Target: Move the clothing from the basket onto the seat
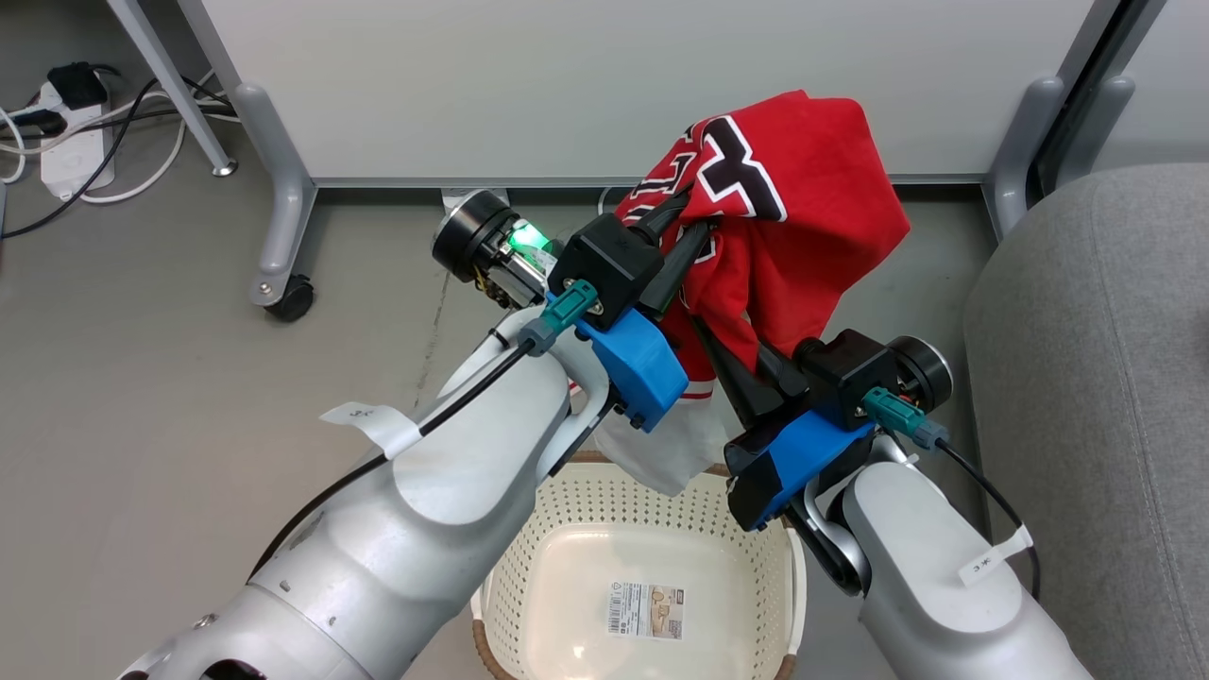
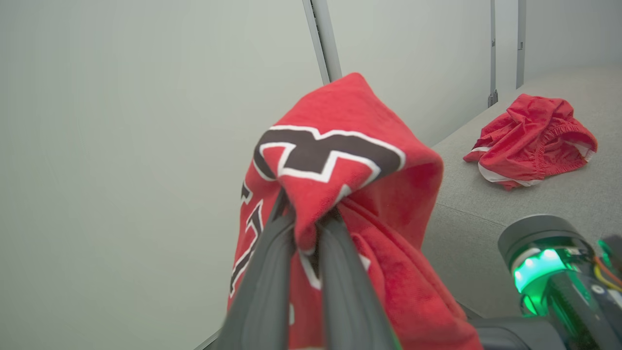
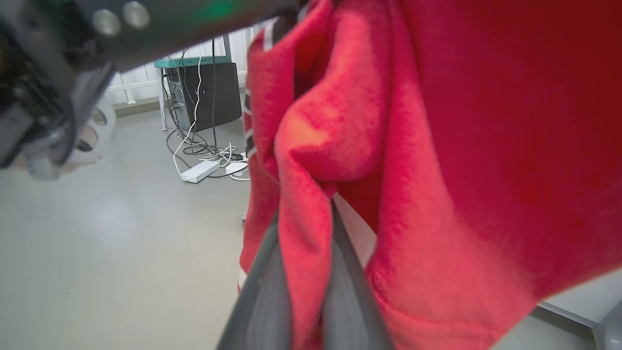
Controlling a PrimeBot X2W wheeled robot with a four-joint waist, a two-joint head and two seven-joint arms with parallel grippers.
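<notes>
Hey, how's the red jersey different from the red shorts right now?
The jersey hangs over the basket, pinched by the left tool and the right tool; the shorts lie crumpled on the seat, touched by neither. The jersey carries black lettering outlined in white; the shorts are plain with white trim. Both are red.

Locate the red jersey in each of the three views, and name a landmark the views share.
Head view: jersey, upper centre-right.
Left wrist view: centre, pinched by the left end effector.
Right wrist view: centre and right, pinched by the right end effector.
Shared landmark: grey seat, right edge in head and left wrist views.
</notes>
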